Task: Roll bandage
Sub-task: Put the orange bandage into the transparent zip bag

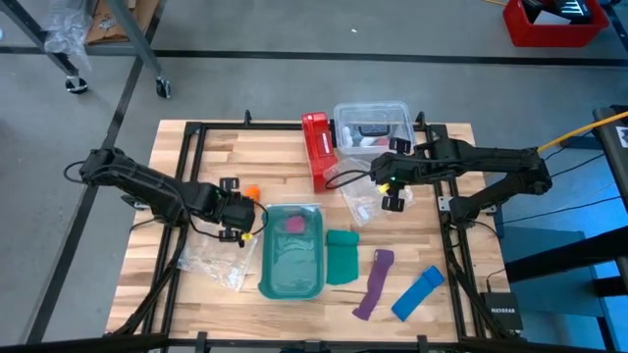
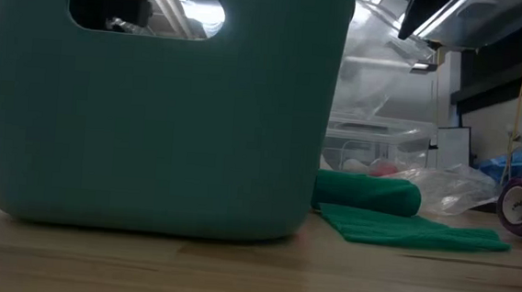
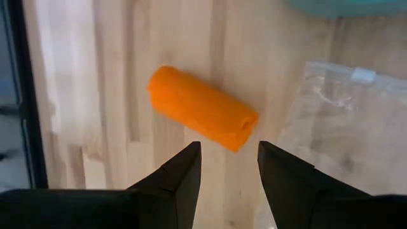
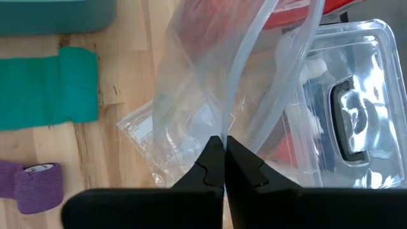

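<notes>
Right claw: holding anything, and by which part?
Yes: the right claw is shut on the clear plastic bag, pinching a fold of its film.

No text, label, brand or number can be read anywhere here except the brand name NETGEAR on the black box. The purple roll [image 4: 30,186] carries a small tag, too blurred to read.

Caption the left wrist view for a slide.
Open left gripper hovers over the rolled orange bandage lying on the table.

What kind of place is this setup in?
Likely a robotics lab or workshop: a wooden table in a black frame on a bare concrete floor, two arms, and practice items like the rolled orange bandage and teal bin.
</notes>
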Controlling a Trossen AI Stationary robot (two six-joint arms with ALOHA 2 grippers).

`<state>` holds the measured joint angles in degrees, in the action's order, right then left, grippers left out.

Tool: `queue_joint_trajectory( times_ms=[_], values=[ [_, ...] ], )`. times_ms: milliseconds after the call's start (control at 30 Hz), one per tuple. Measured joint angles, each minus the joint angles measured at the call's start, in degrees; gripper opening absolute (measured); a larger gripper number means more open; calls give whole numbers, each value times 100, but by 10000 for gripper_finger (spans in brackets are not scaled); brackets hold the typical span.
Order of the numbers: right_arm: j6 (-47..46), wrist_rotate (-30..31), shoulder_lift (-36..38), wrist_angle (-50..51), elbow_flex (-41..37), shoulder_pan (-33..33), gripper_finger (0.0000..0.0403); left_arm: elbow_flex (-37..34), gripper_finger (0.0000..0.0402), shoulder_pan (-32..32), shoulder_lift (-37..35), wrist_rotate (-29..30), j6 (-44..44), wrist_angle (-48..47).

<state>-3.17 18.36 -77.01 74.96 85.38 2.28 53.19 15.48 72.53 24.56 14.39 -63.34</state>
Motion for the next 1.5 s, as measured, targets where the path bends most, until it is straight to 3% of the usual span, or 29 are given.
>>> queue_joint_trajectory(
  times_ms=[200, 367, 533, 800, 1100, 1300, 1500],
  values=[
    [-1, -1, 0, -4, 0, 0, 1, -377, 147, 196, 37, -1, -878, 945],
    [-1, -1, 0, -4, 0, 0, 1, -564, 147, 219, 239, 12, -1312, 1014],
    [-3, -1, 0, -7, 0, 0, 1, -797, 147, 210, 501, 198, -1366, 1082],
    [-5, -1, 0, -11, 0, 0, 1, -949, 147, 202, 837, 963, -1654, 1411],
    [-117, -1, 0, -7, 0, 0, 1, -975, 147, 241, 940, 979, -1757, 1502],
    [-123, -13, 0, -7, 0, 0, 1, -853, 146, 401, 933, 977, -1291, 1452],
    [-138, -150, 0, -7, 0, 0, 1, -669, 125, 569, 931, 977, -1372, 1412]
  ],
)
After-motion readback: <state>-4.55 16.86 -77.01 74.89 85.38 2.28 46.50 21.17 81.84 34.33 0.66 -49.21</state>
